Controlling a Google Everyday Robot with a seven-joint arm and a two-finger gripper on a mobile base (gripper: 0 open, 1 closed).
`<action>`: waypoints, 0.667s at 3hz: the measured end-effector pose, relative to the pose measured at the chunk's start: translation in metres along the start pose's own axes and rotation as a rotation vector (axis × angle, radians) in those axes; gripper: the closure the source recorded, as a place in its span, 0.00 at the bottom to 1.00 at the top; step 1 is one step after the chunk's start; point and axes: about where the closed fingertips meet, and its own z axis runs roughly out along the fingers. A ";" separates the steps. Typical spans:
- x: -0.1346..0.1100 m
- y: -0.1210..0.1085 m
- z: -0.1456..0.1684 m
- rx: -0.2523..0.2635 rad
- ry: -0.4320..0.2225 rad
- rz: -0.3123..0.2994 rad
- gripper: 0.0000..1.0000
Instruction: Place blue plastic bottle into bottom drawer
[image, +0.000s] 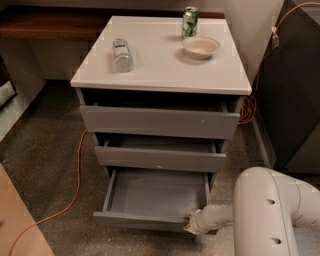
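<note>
The blue plastic bottle (121, 55) lies on its side on the left part of the white cabinet top (155, 72). It is clear and greyish with a pale label band. The bottom drawer (152, 200) is pulled out, and its grey inside holds nothing. My gripper (190, 223) is at the right end of that drawer's front panel, low in the view, with the white arm (270, 210) reaching in from the lower right. The bottle is far from the gripper, up on the top.
A green drink can (190, 22) and a pale bowl (200, 47) stand at the back right of the top. The two upper drawers (159, 121) are slightly ajar. An orange cable (75, 185) runs over the floor at the left. A dark cabinet (295, 90) stands at the right.
</note>
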 end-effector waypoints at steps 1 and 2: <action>0.000 0.000 0.000 0.000 0.000 0.000 0.98; 0.000 0.000 0.000 0.000 0.000 0.000 0.69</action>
